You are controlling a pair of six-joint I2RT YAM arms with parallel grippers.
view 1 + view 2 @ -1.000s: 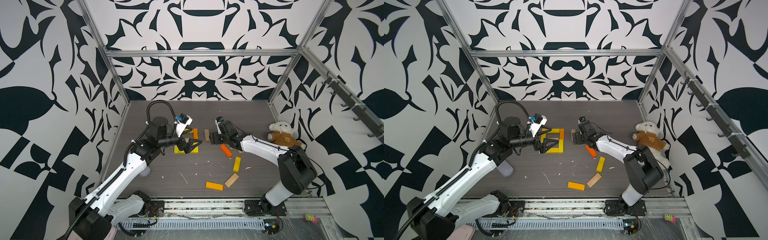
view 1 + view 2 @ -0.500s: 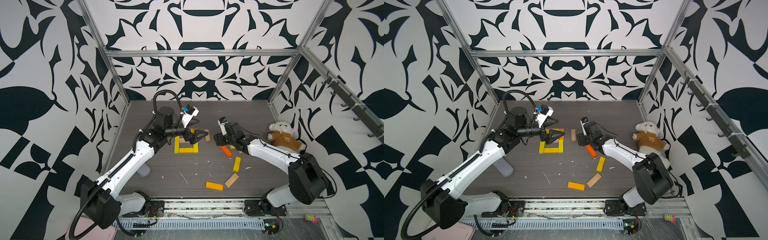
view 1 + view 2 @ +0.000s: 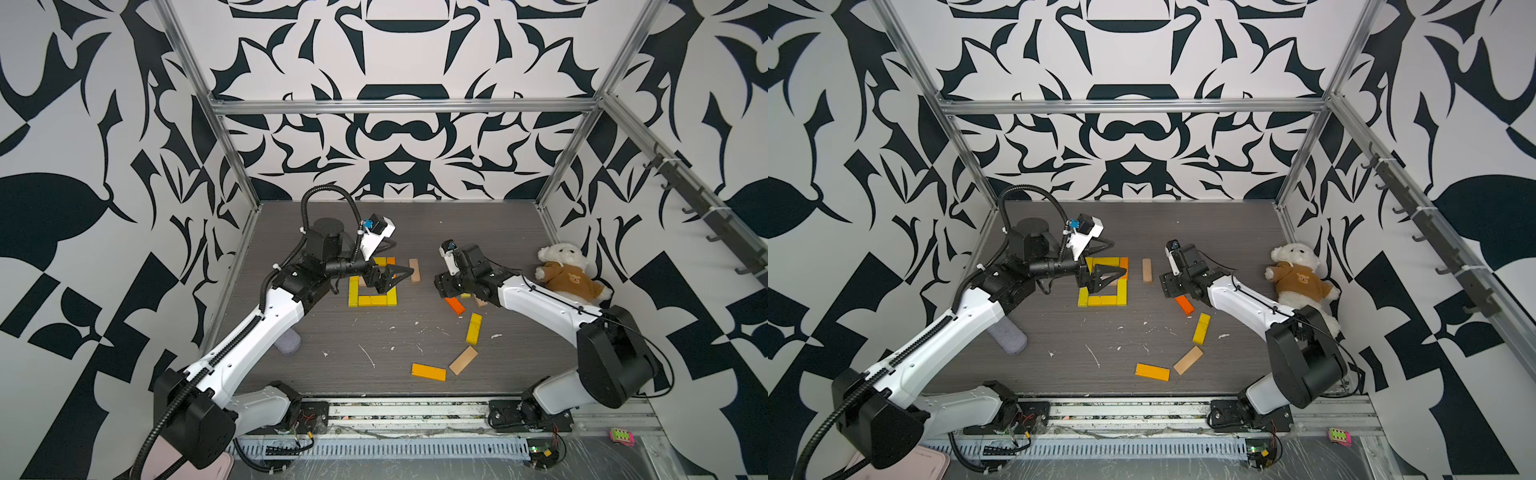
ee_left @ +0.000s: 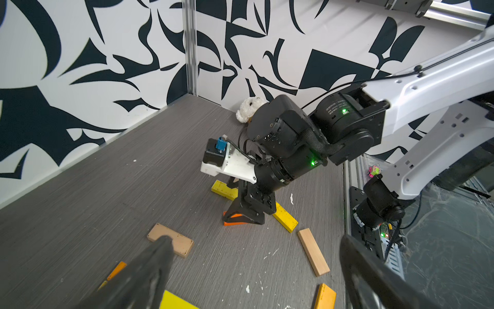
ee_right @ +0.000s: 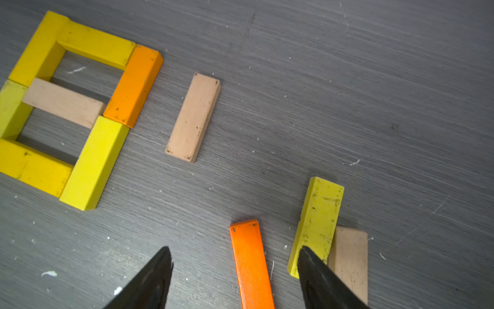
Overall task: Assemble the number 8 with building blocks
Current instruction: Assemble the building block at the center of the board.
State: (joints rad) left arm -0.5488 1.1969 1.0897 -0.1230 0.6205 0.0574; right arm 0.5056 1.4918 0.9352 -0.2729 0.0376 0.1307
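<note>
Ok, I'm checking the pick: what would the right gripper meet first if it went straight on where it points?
Probably the red-orange flat wooden plank, lying between the fingers of the open right gripper; the yellow wooden plank beside one finger looks off that line.

Looks out between the fingers [image 4: 139, 275] of the left gripper [image 4: 256, 240], dark, blurred and spread wide. Beyond them, the right gripper [image 4: 243, 220] planted low over a red-orange block [image 4: 233, 217], perhaps touching it. Yellow blocks [image 4: 285, 217] just beside it, pale tan blocks [image 4: 312, 251] lying flat on the grey floor [image 4: 93, 200]. Teddy bear [image 4: 248, 108] half hidden behind the right arm [image 4: 441, 69], at the far wall [image 4: 267, 53].
</note>
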